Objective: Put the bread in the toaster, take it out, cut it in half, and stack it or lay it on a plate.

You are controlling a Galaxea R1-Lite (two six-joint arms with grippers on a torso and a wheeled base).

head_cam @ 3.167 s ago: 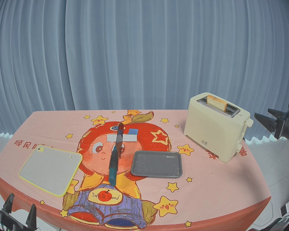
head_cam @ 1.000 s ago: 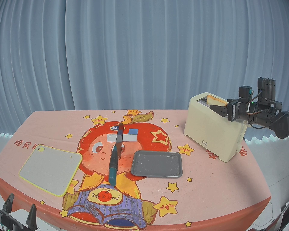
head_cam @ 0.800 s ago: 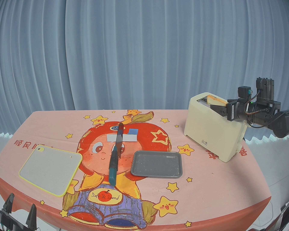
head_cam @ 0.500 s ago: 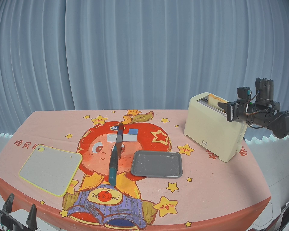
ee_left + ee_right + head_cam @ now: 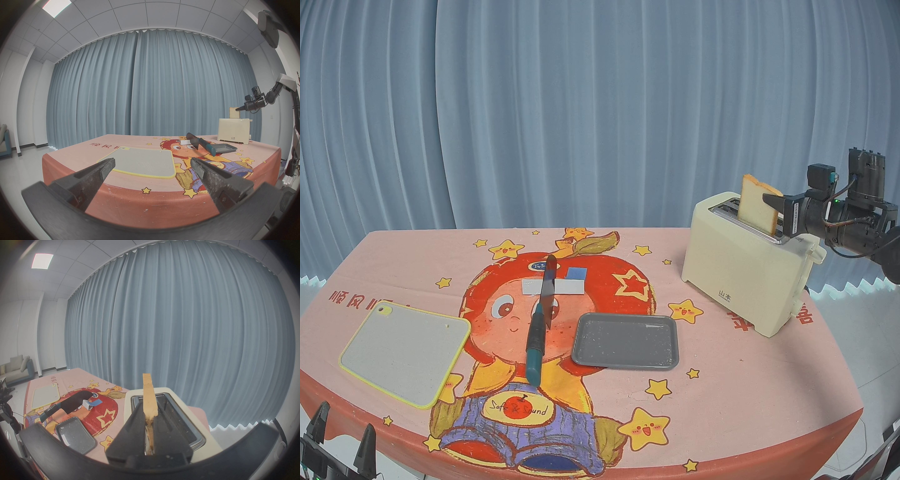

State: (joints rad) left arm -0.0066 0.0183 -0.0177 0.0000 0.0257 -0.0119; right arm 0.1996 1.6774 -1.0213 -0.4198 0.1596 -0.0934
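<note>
Up comes the bread, upright, clamped edgewise in the right gripper, lower edge just at the toaster below.

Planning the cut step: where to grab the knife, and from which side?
Probably the teal handle of the knife, from above, closing across its width. The handle is the near end, pointing toward the robot; the blade runs away from it, propped on the white block.

I see bright, even light from a ceiling panel; shadows on the tablecloth are soft. The curtain bends at the edges, and both wrist views have dark round corners.
</note>
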